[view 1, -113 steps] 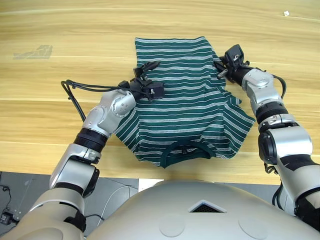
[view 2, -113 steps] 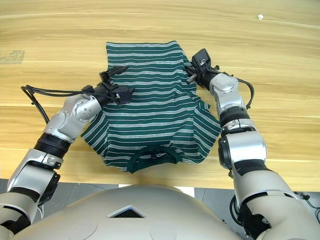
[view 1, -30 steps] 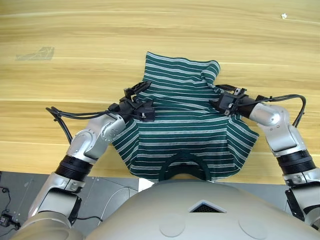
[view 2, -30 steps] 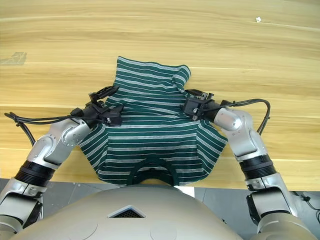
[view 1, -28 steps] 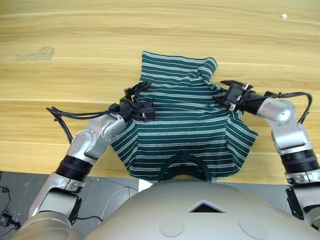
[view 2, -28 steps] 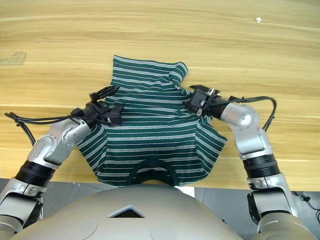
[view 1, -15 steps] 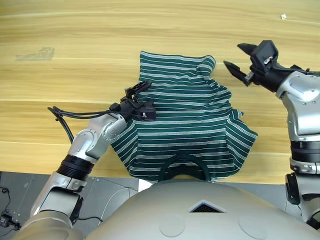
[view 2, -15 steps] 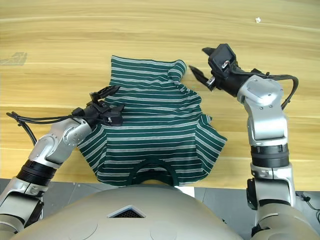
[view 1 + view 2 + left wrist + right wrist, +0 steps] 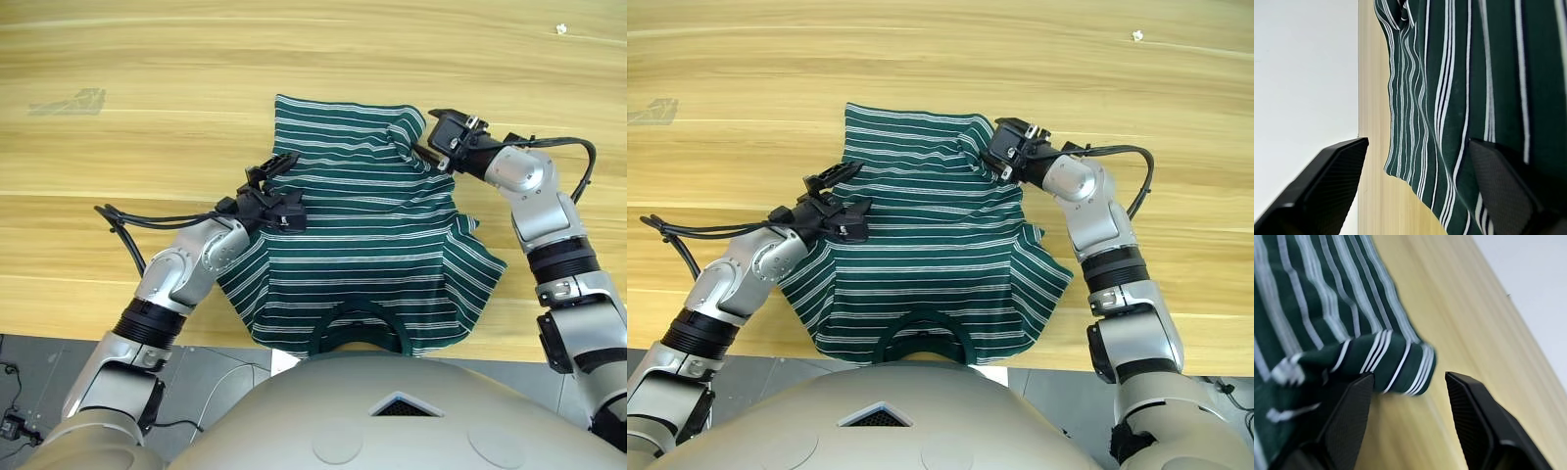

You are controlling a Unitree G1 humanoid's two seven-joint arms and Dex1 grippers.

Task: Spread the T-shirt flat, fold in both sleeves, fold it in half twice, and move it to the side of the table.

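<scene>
A dark green T-shirt with white stripes (image 9: 362, 230) lies on the wooden table (image 9: 147, 59), collar toward the near edge and hem at the far side. Its far right hem corner (image 9: 1396, 360) is rumpled and folded over. My right gripper (image 9: 431, 142) sits at that corner, open, with the folded cloth between its fingers (image 9: 1347, 421). My left gripper (image 9: 266, 178) rests over the shirt's left side, open, and striped cloth (image 9: 1449, 88) lies beyond its fingertips (image 9: 1327, 186). The sleeves bulge out at both sides near me.
The table's near edge (image 9: 59, 328) runs just below the collar, with grey floor beyond it. A small white scrap (image 9: 560, 27) lies at the far right and a faint grey mark (image 9: 64, 101) at the far left. Black cables (image 9: 127, 220) loop beside my left arm.
My right gripper left the shirt's right middle, swung up and away to the right, then came back down onto the rumpled far right corner. The left gripper has moved a little toward the near edge.
</scene>
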